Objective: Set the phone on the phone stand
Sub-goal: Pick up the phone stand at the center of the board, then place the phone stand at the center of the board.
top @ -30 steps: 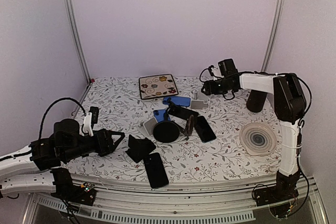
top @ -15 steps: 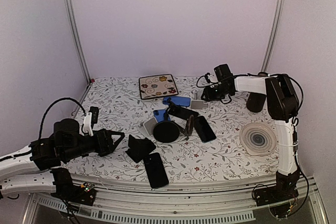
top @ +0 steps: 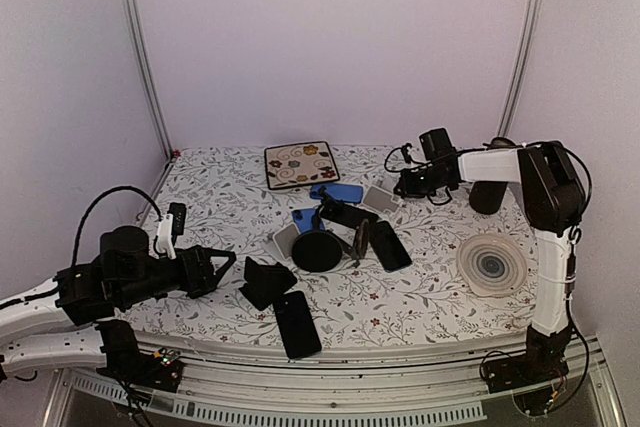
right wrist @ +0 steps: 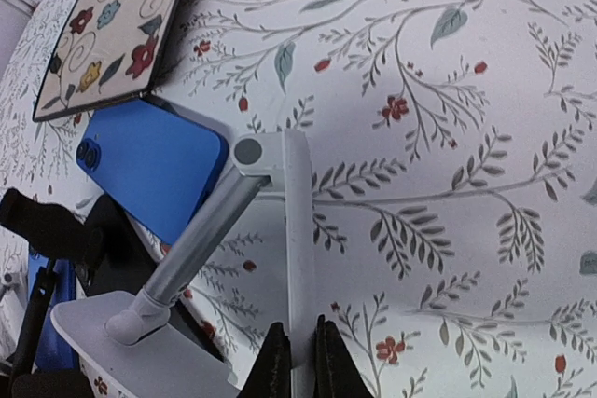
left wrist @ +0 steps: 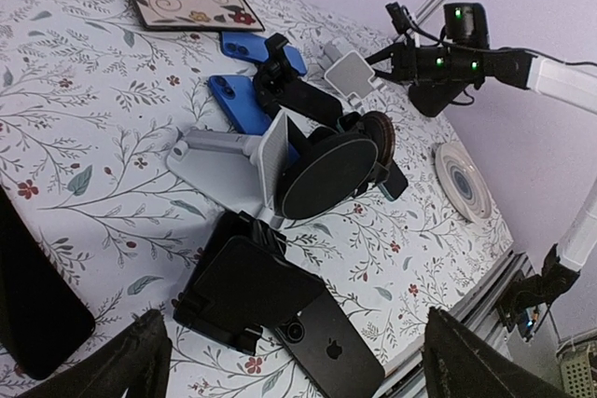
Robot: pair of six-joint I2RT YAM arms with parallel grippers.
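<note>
My right fingers (right wrist: 275,370) pinch the plate edge of the stand (right wrist: 289,230); my left fingers (left wrist: 487,363) are spread wide, empty. No phone sits on it yet: the blue phone (right wrist: 154,163) lies just beside the stand, ungrasped.

Plain lilac walls (top: 330,47) enclose the table (top: 215,192) on three sides. Its cloth is white with leafy vines and small red flowers. One aluminium post (top: 140,57) rises well beyond the left gripper (top: 228,269), and a second post (top: 522,47) stands behind the right gripper (top: 397,185). The light is soft and even.
</note>
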